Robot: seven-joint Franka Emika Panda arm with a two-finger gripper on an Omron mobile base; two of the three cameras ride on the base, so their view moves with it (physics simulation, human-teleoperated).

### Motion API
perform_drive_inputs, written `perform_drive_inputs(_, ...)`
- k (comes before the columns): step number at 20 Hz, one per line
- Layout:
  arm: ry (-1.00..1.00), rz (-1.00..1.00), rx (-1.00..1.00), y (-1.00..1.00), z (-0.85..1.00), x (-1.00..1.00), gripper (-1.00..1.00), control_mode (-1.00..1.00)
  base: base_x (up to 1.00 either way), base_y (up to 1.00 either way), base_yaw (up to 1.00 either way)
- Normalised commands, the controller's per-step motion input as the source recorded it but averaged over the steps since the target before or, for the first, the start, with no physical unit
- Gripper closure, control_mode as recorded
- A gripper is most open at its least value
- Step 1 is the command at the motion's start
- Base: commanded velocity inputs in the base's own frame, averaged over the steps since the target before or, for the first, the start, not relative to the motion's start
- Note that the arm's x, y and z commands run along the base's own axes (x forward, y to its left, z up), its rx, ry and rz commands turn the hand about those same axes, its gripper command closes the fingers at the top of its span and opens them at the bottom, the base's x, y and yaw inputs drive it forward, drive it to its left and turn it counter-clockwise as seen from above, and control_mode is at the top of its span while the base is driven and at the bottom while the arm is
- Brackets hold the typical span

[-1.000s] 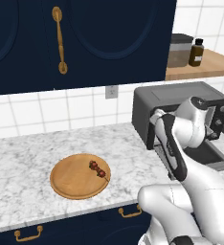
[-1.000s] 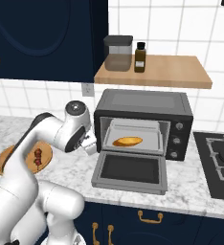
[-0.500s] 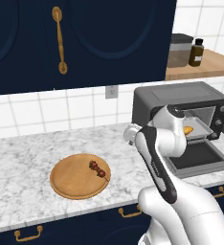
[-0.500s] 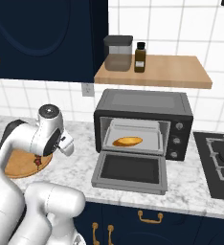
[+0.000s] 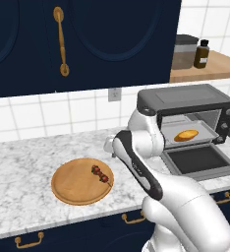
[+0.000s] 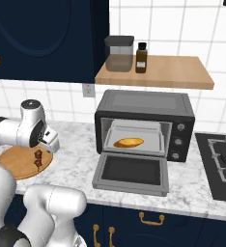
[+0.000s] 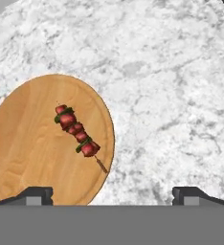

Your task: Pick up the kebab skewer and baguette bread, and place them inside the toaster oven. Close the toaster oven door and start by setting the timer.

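Hand view shows the kebab skewer (image 7: 76, 130) lying flat on the round wooden board (image 7: 23, 148), its long axis diagonal, bare stick tip toward the board's rim nearest the gripper (image 7: 111, 194) — the gripper's fingers spread wide, holding nothing, the skewer ahead by the left finger. Right base view adds the baguette bread (image 6: 128, 142) inside the toaster oven (image 6: 146, 125), its door (image 6: 131, 172) dropped open over the marble worktop (image 6: 76, 159).

Glossy white rounded arm segments, dark grey joint bands, 2 small dark fingertips (image 7: 35, 195).
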Motion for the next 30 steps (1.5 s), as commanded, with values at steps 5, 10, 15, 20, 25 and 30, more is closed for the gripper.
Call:
perform_drive_inputs(5,0.26,0.17,-0.1,0.27,-0.08,0.13,-1.0,-1.0,0.0,0.0,0.0)
perform_drive_inputs(10,0.2,0.18,-0.06,0.22,-0.19,0.23,-1.0,-1.0,0.0,0.0,0.0)
perform_drive_inputs(15,0.09,0.16,-0.01,0.26,-0.43,0.32,-1.0,-1.0,0.0,0.0,0.0)
perform_drive_inputs(20,0.0,0.1,-0.01,0.37,-0.65,0.08,-1.0,-1.0,0.0,0.0,0.0)
perform_drive_inputs(25,-0.01,0.05,0.0,0.03,-0.32,0.17,-1.0,-1.0,0.0,0.0,0.0)
perform_drive_inputs(30,-0.03,0.06,0.0,0.0,-0.43,0.21,-1.0,-1.0,0.0,0.0,0.0)
